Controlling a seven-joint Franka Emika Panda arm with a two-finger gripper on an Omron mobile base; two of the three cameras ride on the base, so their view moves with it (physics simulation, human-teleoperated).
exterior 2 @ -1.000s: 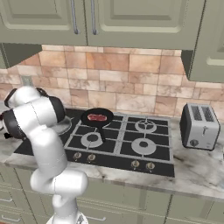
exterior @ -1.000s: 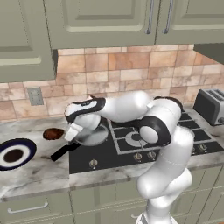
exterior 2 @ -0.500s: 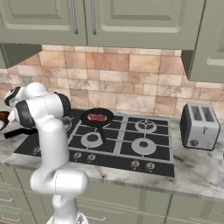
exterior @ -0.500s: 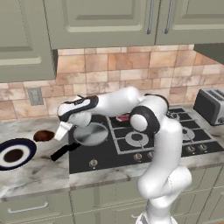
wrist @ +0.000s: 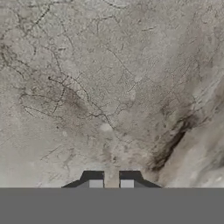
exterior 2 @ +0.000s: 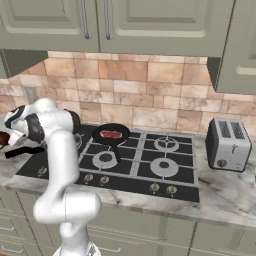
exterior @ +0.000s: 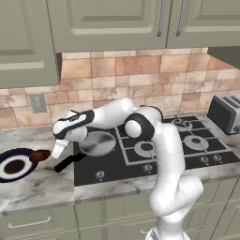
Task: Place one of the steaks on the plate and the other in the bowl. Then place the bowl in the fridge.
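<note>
The white arm reaches out over the left part of the marble bench (exterior: 37, 187), where its two dark fingers (exterior: 55, 152) hang just beside a darker reddish-brown steak (exterior: 39, 155); in the hand view the fingers (wrist: 111, 180) stand narrow, with only a slim gap and bare marble between them, and whether they pinch the steak cannot be told. That steak sits at the right rim of the round plate with a dark navy rim and white ring (exterior: 9, 157), which lies near the bench's left end. A round silver frying pan (exterior: 97, 143) with a black handle rests on the left edge of the black gas hob (exterior: 154, 154). The pinkish-red steak (exterior 2: 110, 133) lies in a black pan (exterior 2: 110, 136) on the hob's back-left burner. A silver toaster (exterior 2: 226, 143) stands near the bench's right end.
</note>
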